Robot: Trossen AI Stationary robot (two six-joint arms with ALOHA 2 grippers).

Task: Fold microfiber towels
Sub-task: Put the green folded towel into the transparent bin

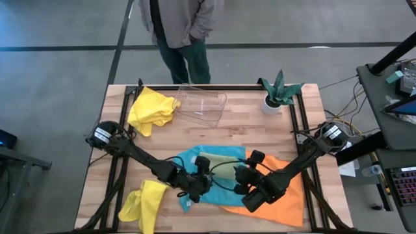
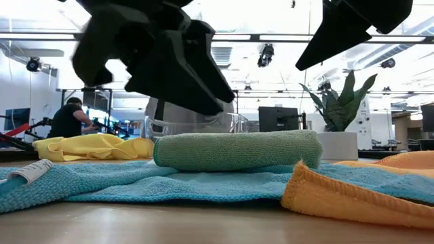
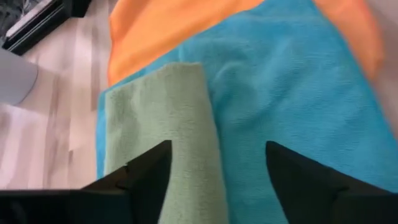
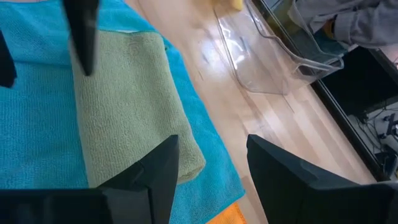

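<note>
A folded sage green towel [image 1: 221, 159] [image 2: 237, 149] lies on a spread turquoise towel [image 1: 192, 162] [image 3: 292, 93], which overlaps an orange towel [image 1: 286, 192] [image 2: 352, 196] on its right. My left gripper [image 1: 203, 177] [image 3: 217, 171] hovers open over the green towel's near-left part, one finger above the green cloth, the other above the turquoise. My right gripper [image 1: 250, 170] [image 4: 211, 165] hovers open over the green towel's right end [image 4: 180, 155]. Neither touches cloth. A yellow towel [image 1: 153, 110] lies crumpled at the far left, another [image 1: 146, 201] at the near left.
A clear plastic tray [image 1: 203, 104] stands at the far middle and a small plant in a white pot [image 1: 276, 94] at the far right. A person [image 1: 182, 26] stands beyond the far edge. Bare wood [image 1: 260, 133] shows between the tray and the towels.
</note>
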